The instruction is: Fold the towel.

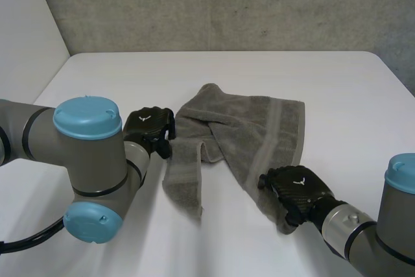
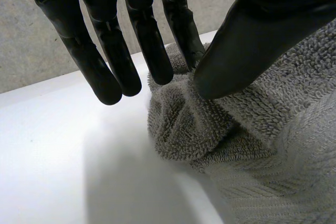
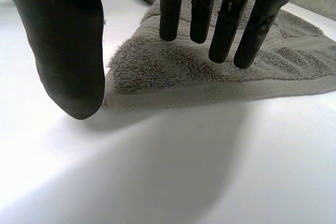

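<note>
Towel (image 1: 253, 128) lies crumpled; left hand (image 1: 149, 126) pinches it, right hand (image 1: 298, 186) spread.

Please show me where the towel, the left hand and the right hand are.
towel (image 1: 256, 128), head view, its flat middle.
left hand (image 1: 148, 124), head view, back of the hand.
right hand (image 1: 298, 186), head view, back of the hand.

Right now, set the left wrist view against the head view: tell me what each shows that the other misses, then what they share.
Left wrist view: up close, the left hand pinches a bunched towel fold between thumb and fingers. Head view: the towel's whole crumpled spread, and the right hand at its near corner. Shared: left hand at the towel's edge, on the white table.
</note>
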Robot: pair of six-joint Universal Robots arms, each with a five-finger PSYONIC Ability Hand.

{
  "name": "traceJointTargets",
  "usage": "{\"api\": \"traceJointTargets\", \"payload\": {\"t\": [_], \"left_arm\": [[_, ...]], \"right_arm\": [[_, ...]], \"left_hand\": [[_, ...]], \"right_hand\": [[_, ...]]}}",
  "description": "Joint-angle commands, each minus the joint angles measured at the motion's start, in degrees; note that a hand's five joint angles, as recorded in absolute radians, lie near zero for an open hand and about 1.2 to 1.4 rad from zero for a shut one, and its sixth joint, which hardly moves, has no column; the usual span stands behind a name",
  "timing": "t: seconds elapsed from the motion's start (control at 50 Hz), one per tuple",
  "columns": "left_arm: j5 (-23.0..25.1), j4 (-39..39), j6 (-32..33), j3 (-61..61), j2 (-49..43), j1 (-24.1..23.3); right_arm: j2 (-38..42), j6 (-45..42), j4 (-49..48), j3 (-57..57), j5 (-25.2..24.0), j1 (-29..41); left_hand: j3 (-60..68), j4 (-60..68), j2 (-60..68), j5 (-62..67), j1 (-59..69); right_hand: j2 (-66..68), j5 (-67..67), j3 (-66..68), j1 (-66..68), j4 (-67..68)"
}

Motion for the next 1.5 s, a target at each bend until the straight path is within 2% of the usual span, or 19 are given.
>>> {"api": "traceJointTargets", "payload": {"t": [0.02, 0.3, 0.7, 0.82, 1.18, 1.4, 1.5], "left_arm": [[0.0, 0.0, 0.0, -0.1, 0.0, 0.0], [0.0, 0.1, 0.0, -0.1, -0.1, 0.0], [0.0, 0.4, 0.0, -0.1, -0.3, 0.0], [0.0, 0.4, 0.0, -0.1, -0.6, 0.0], [0.0, 0.4, 0.0, -0.1, -0.6, 0.0], [0.0, 0.4, 0.0, -0.1, -0.6, 0.0], [0.0, 0.4, 0.0, -0.1, -0.6, 0.0]], "right_arm": [[-0.4, 0.0, -0.1, 0.7, -0.1, 0.0], [1.2, -0.7, -3.4, -0.7, 0.3, 0.2], [5.7, -1.8, -3.3, -3.9, 1.0, 0.9], [5.7, -1.8, -3.4, -4.2, 1.1, 0.7], [7.9, -1.8, -3.5, -9.0, 1.4, 1.0], [8.9, -1.8, -3.5, -10.2, 1.8, 1.0], [9.0, -1.8, -3.5, -10.2, 1.7, 1.0]], "left_hand": [[-8.2, -7.4, -7.9, -17.5, -7.4], [-8.2, -7.4, -7.9, -17.5, -7.4], [-8.3, -7.6, -8.1, -17.7, -7.5], [-8.3, -7.6, -8.1, -17.7, -7.5], [-8.3, -7.6, -8.1, -17.7, -7.5], [-8.3, -7.6, -8.1, -17.7, -7.5], [-8.3, -7.6, -8.1, -17.7, -7.5]], "right_hand": [[-4.5, -1.0, -3.4, -3.6, -2.8], [-2.2, 1.3, -1.1, -1.3, -0.5], [-0.5, 3.0, 0.6, 0.4, 1.2], [7.7, 11.2, 8.8, 8.7, 9.4], [10.1, 13.6, 11.2, 11.0, 11.8], [16.3, 19.8, 17.4, 17.3, 18.0], [24.7, 28.3, 25.8, 25.7, 26.5]]}}
